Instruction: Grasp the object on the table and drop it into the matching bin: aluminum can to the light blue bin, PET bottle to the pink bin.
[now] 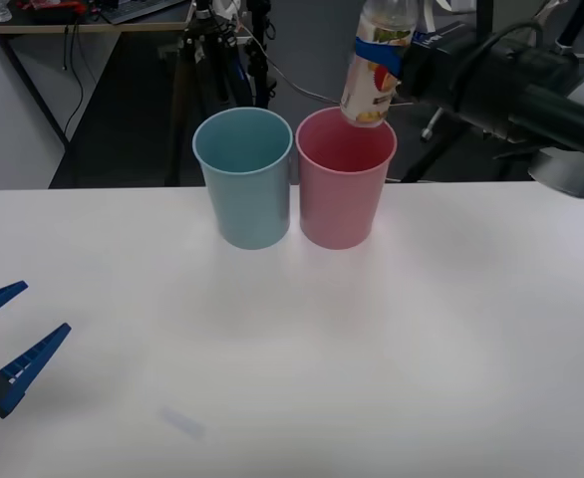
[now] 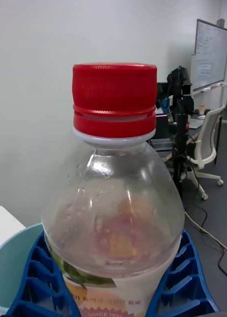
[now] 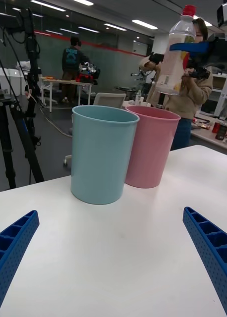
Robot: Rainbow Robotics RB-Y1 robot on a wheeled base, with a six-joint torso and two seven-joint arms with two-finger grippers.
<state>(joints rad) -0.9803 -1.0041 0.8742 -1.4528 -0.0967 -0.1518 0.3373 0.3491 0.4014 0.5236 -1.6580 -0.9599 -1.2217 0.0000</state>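
Observation:
My right gripper [image 1: 383, 43] is shut on the PET bottle [image 1: 376, 82], a clear bottle with a red cap and a yellow-orange label. The bottle hangs slightly tilted in the air, its base just over the back rim of the pink bin [image 1: 342, 194]. The light blue bin [image 1: 247, 194] stands touching the pink one on its left. In the right wrist view the bottle [image 2: 113, 213] sits between the blue fingers [image 2: 29, 280]. From the left wrist I see the bottle [image 3: 175, 54] above the pink bin [image 3: 150, 148]. My left gripper [image 1: 43, 307] is held open well above the table's left edge.
Both bins stand at the far middle of the white table [image 1: 372, 339]. Beyond the table's far edge are tripods [image 1: 207, 50], cables and an office chair [image 2: 207, 143]. A person stands in the room behind the bottle, away from the table.

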